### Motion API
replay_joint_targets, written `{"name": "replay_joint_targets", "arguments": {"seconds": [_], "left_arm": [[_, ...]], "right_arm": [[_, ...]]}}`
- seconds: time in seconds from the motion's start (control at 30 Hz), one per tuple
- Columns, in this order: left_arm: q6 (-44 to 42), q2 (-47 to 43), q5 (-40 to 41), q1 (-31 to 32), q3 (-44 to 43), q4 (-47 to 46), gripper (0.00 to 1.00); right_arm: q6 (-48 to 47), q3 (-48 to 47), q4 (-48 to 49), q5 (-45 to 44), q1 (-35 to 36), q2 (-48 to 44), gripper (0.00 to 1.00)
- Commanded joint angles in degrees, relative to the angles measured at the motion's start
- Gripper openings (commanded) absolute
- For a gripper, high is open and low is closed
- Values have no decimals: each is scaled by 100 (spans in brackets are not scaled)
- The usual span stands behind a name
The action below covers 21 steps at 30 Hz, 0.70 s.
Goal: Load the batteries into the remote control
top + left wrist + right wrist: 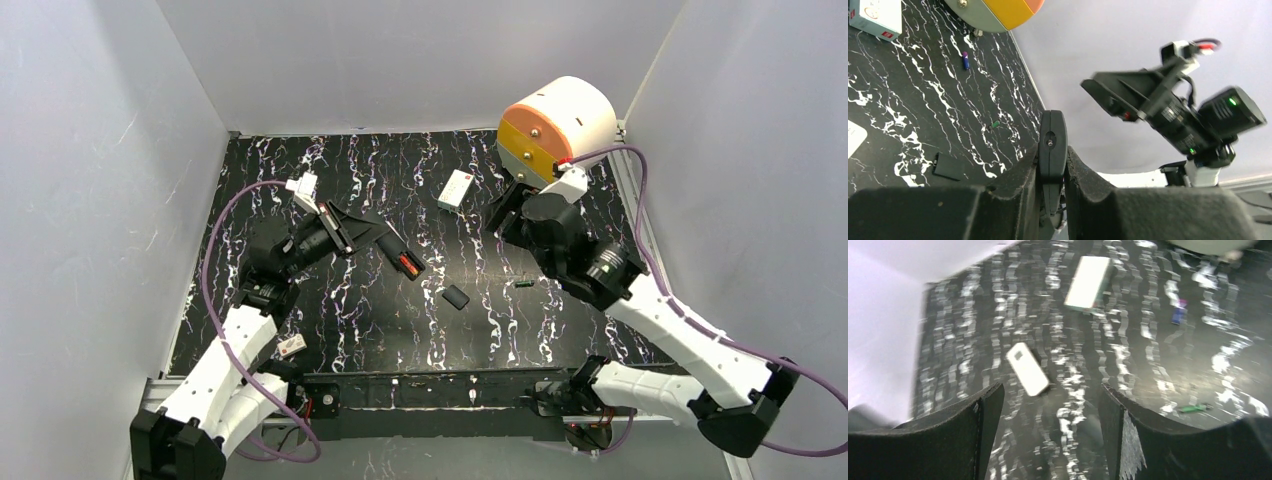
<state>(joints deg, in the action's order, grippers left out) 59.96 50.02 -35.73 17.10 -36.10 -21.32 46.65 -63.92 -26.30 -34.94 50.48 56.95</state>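
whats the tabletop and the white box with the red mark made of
Tabletop: likely laminate or film printed as black marble, going by the white veins and slight sheen. White box: probably matte printed cardboard, judging by sharp edges and red mark; uncertain.

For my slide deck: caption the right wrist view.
Open right gripper overlooking white remote control, white box, green battery and blue battery.

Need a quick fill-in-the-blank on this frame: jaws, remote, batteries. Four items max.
1. The left gripper has its jaws shut on a ___ bar.
2. The right gripper has its jaws ___, with nothing between them.
3. The remote control lies on the table, held by ___ gripper.
4. The loose battery near the table's middle is ___.
Missing words: black; open; neither; green.
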Motion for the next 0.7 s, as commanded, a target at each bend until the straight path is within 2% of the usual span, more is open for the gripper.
{"name": "replay_joint_targets", "arguments": {"seconds": [0.0,0.1,0.27,0.4,0.47,0.53,0.57,0.67], "left_arm": [[-901,-380,-294,17,8,230,0],[-1180,-484,-629,12,9,252,0],[-1636,-614,-1406,12,-85,251,0],[-1871,-724,-1793,13,-129,251,0],[-1904,-724,-1917,17,-142,251,0],[-1918,-704,-1950,14,-128,251,0],[-1924,-698,-1946,13,-126,251,0],[-1961,-612,-1900,12,-136,274,0]], "right_arm": [[417,106,-1433,-464,-766,473,76],[408,660,-1221,462,-1634,663,71],[239,1590,-684,1714,-2696,817,66],[-119,1972,-419,1846,-3036,913,68],[-976,2080,-86,1982,-3058,948,67],[-2392,2188,535,2638,-3060,1034,68],[-2975,2064,457,2767,-3061,1171,68],[-3953,1431,-75,2331,-3055,1718,67]]}}
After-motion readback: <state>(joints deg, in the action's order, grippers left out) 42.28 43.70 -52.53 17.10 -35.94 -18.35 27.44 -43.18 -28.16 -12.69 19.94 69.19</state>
